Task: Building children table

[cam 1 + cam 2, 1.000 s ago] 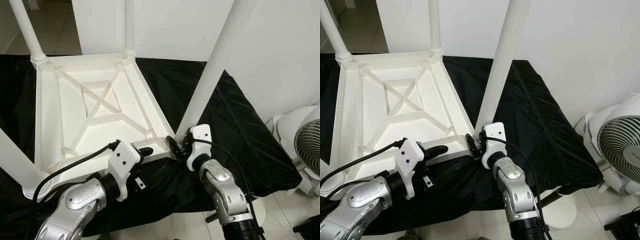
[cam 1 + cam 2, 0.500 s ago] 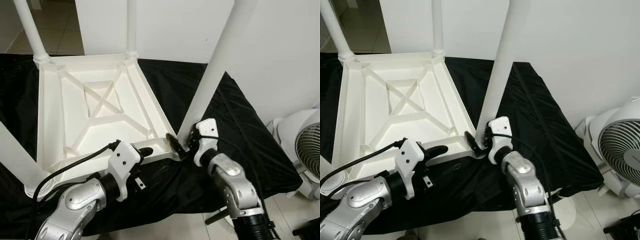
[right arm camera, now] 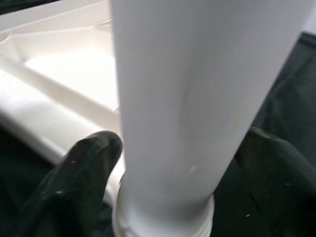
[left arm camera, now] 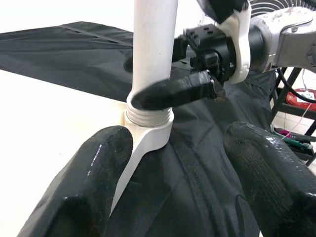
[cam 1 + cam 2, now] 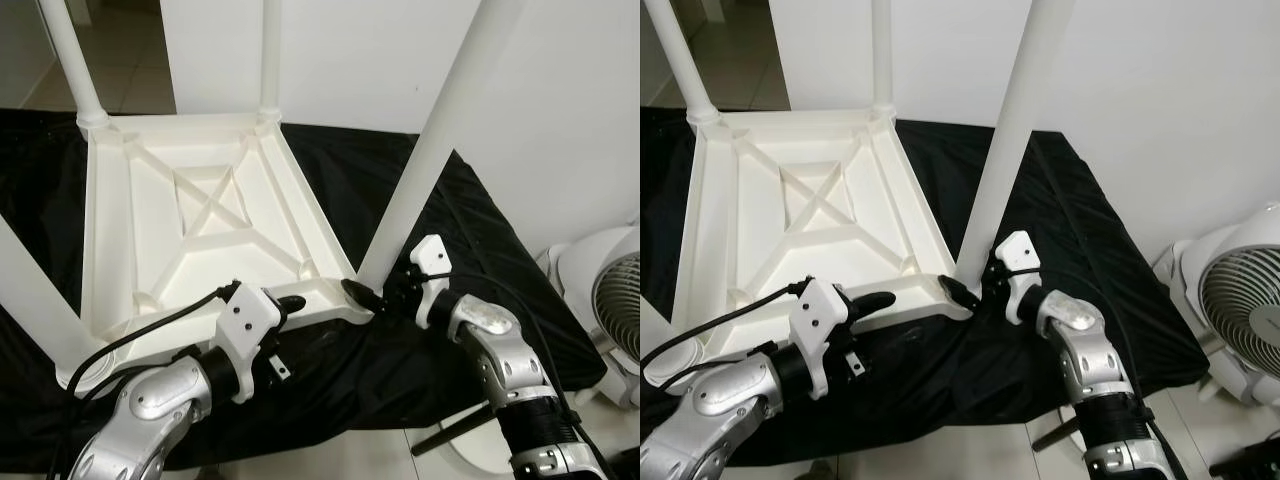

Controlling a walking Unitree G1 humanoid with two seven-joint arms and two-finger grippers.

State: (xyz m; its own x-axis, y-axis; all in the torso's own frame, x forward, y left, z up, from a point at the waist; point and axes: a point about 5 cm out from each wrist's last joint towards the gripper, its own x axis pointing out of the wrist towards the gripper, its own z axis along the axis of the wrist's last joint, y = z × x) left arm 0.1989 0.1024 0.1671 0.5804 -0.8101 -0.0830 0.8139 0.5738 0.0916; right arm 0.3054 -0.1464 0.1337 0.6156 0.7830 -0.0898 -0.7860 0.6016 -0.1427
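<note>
Upturned white table (image 5: 200, 230) lies on black cloth (image 5: 470, 260), legs pointing up. Right arm is bent inward toward the table's near corner, right gripper (image 5: 980, 287) open round the base of the table leg (image 5: 425, 170) screwed in there. Left arm reaches forward along the table's near edge, left gripper (image 4: 175, 192) with jaws apart, empty, aimed at that leg's socket. No readable markings.

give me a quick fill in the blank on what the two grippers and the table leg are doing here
1. The white table lies ____ on the black cloth, legs pointing up.
2. The right gripper has its fingers around the base of the near ____.
3. The left gripper rests at the table's near ____, fingers open.
4. Right of the cloth stands a white ____.

Missing words: upside down; leg; edge; fan
</note>
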